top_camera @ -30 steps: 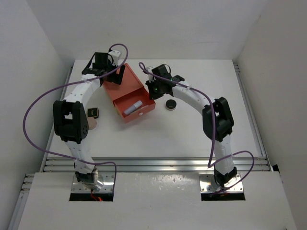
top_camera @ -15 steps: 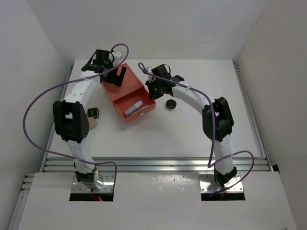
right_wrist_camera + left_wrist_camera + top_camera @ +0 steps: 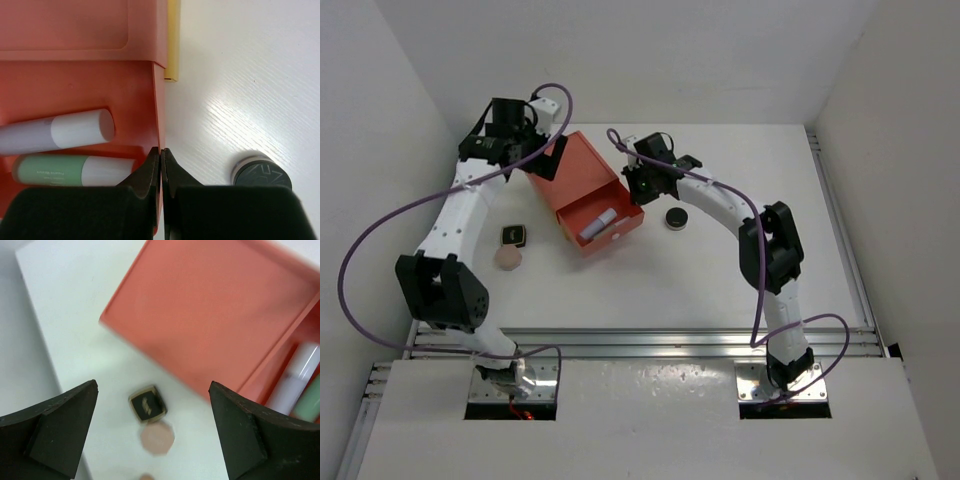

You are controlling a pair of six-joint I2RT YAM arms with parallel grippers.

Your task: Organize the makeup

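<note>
The coral-red drawer box (image 3: 582,172) has its drawer (image 3: 605,228) pulled out. In the drawer lie a white tube (image 3: 60,132) and a pale-green tube (image 3: 70,170). My right gripper (image 3: 161,150) is shut on the drawer's right side wall (image 3: 157,100); it also shows in the top view (image 3: 642,190). The black round compact (image 3: 675,218) sits on the table right of the drawer. My left gripper (image 3: 545,160) is open and empty, held above the box's back left. Below it lie the dark square case (image 3: 146,407) and the peach puff (image 3: 157,438).
A yellow strip (image 3: 172,40) shows on the box's side. A small brownish item (image 3: 146,477) peeks in at the bottom edge of the left wrist view. The table's left edge (image 3: 460,200) and wall are close to the left arm. Purple cables loop over both arms.
The left arm has swung out to the left, uncovering more of the puff, and its gripper has risen and moved slightly left, still above the box. The right gripper has not moved.
</note>
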